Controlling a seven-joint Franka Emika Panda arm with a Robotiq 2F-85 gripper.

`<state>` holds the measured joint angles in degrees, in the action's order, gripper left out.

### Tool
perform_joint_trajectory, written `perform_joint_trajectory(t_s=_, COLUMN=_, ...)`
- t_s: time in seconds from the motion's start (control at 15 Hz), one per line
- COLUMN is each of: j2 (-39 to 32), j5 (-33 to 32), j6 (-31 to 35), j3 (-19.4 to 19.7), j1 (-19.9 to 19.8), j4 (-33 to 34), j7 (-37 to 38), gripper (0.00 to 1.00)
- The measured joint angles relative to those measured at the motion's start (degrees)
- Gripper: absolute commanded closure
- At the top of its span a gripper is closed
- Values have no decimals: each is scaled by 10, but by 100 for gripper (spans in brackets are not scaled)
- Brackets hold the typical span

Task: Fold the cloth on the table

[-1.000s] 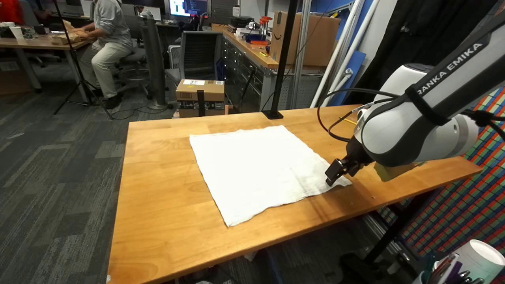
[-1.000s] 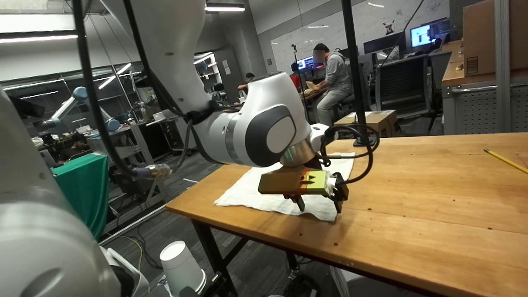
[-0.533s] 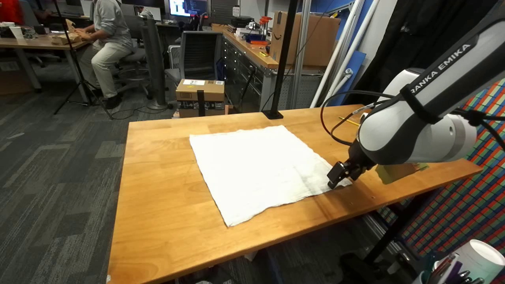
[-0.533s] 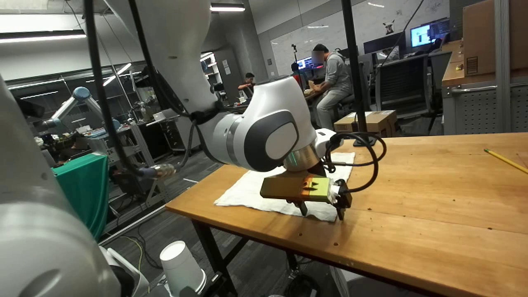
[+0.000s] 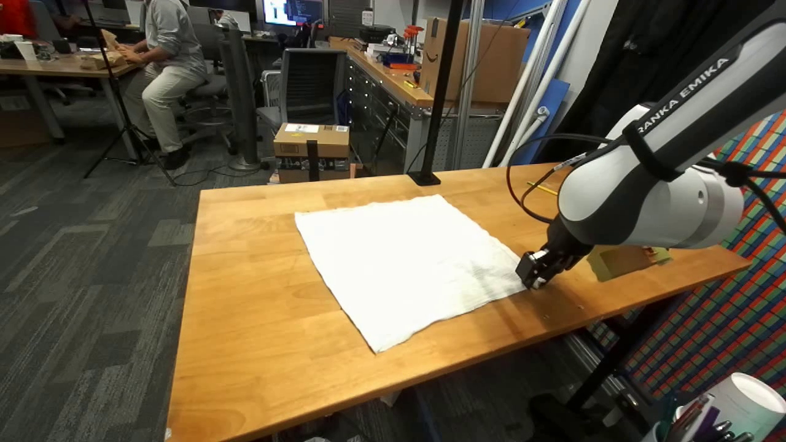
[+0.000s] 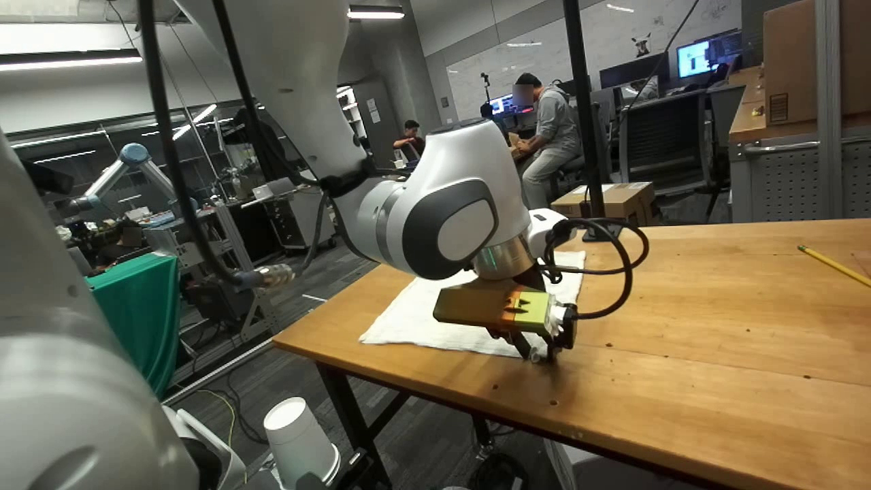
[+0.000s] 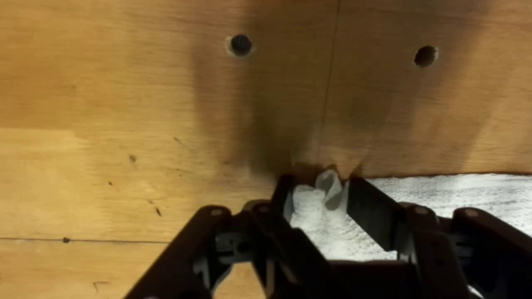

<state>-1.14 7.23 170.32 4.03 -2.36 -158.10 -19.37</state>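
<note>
Cloth [image 5: 399,264], white and roughly square, lies spread on the wooden bench [image 5: 258,319], unfolded except where one corner is gathered up. It rests mostly flat in both exterior views, with light creases near the gathered corner. The jaws grasp that corner: in the wrist view a small pleat stands up between the fingers [image 7: 370,211], the fabric bunched against the inner face of each, while more of the cloth stretches away flat to one side. Their tips sit low, near two drilled holes [image 7: 240,45] in the bench; whether they touch its surface cannot be told. Above them the arm [image 6: 442,231] slants down, carrying a brown and yellow-green block [image 6: 497,307] at its wrist and covering part of the cloth in an exterior view. A yellow pencil [image 6: 835,265] lies on the bench, well apart from the cloth. At the far side a black post [image 5: 442,92] stands just beyond another corner of the cloth. Past the bench, a cardboard box [image 5: 291,149] stands in front of a dark chair [image 5: 310,83], and a person [image 5: 175,58] in grey sits farther back.
</note>
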Motion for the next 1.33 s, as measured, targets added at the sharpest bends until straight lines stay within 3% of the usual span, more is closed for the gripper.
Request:
perform_joint_trajectory(t_s=0.13, j2=2, j5=0, j6=-14, j3=0, j1=0, j4=4, j7=0, gripper=93)
perform_joint_trajectory(t_s=0.6, j2=20, j5=-2, j6=-89, j3=-24, j1=10, j4=10, j7=0, gripper=90)
perform_joint_trajectory(t_s=1.33, j2=104, j5=-2, j6=-111, j3=-64, j1=98, j4=16, j7=-1, gripper=92)
